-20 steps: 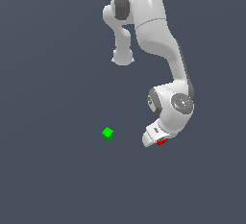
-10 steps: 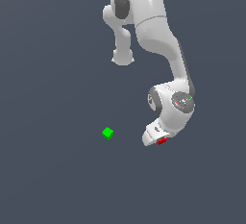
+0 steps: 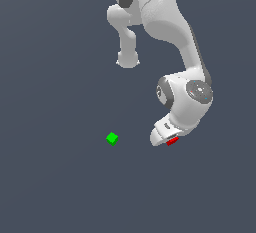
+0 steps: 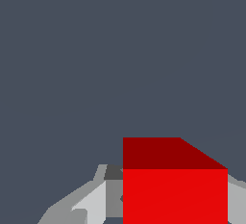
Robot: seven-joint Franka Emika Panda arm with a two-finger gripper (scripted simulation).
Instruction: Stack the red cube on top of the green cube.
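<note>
The red cube (image 4: 175,189) fills the space between my gripper's (image 4: 174,204) two fingers in the wrist view, with a grey finger (image 4: 113,196) pressed against each side face. In the exterior view only a sliver of the red cube (image 3: 173,141) shows under the white hand, where the gripper (image 3: 167,138) is shut on it. The green cube (image 3: 112,138) lies on the dark floor well off to the exterior view's left of the hand, about level with it and untouched.
The arm's white links and elbow (image 3: 192,97) rise above the hand toward the top of the exterior view. A plain dark grey floor (image 3: 60,187) surrounds both cubes.
The hand and the red cube have shifted slightly upward in the exterior view. The green cube has not moved.
</note>
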